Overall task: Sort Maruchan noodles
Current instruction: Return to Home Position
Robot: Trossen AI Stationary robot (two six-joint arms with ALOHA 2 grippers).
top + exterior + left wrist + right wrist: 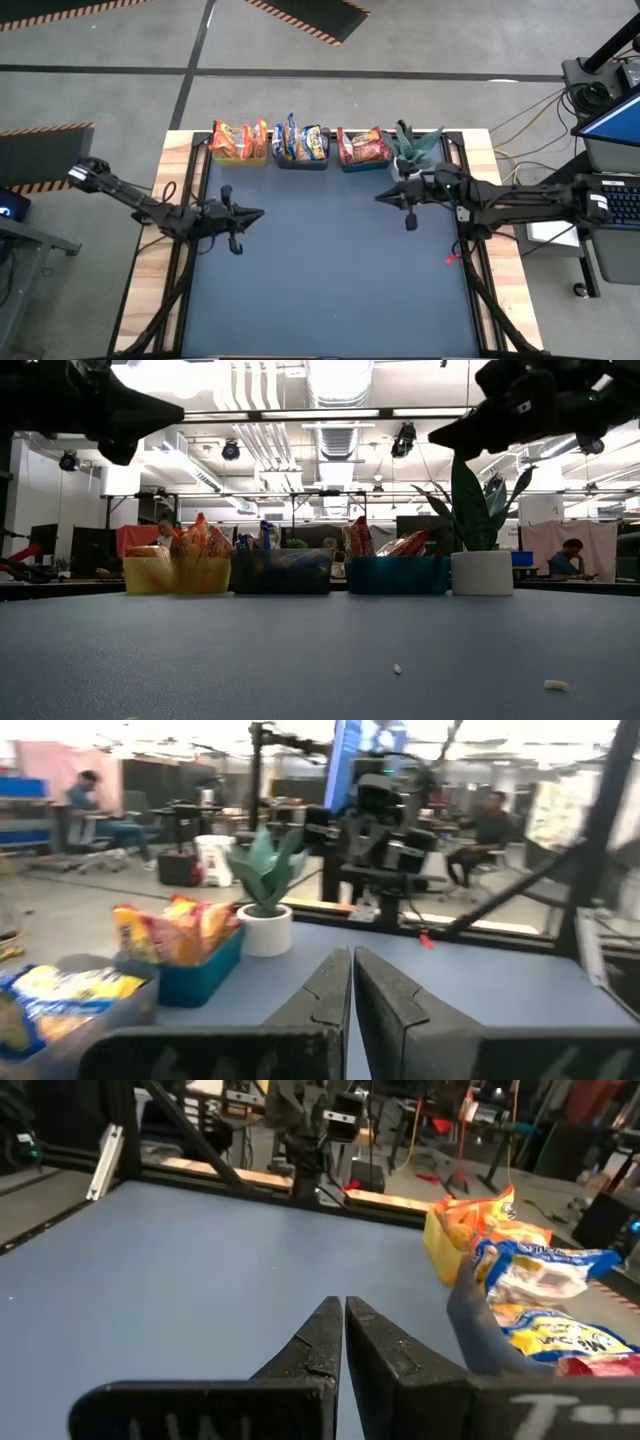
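Left gripper (258, 213) hovers over the table's (330, 290) left middle, fingers pressed together and holding nothing. I see little risk there, as it is well apart from the bins.

All the packs sit in the row of bins at the top centre of the high view:
- Orange packs (236, 137) fill the yellow bin (175, 575).
- Yellow-blue packs (303, 142) fill the grey bin (280, 572).
- Red packs (364, 147) fill the blue bin (398, 575).

They stand on edge, long axes roughly upright and leaning, with their tops poking above the rims in the low view. Which way each one faces I cannot tell. Standing that proud, some would likely spill if a bin were knocked.

The plant (470, 500) stands just beside the blue bin. The right gripper (380, 197), fingers also pressed together and empty, hangs near both. That is the likeliest trouble. A careless swing of the right arm toward home could brush the leaves or clip the blue bin and undo the sort.
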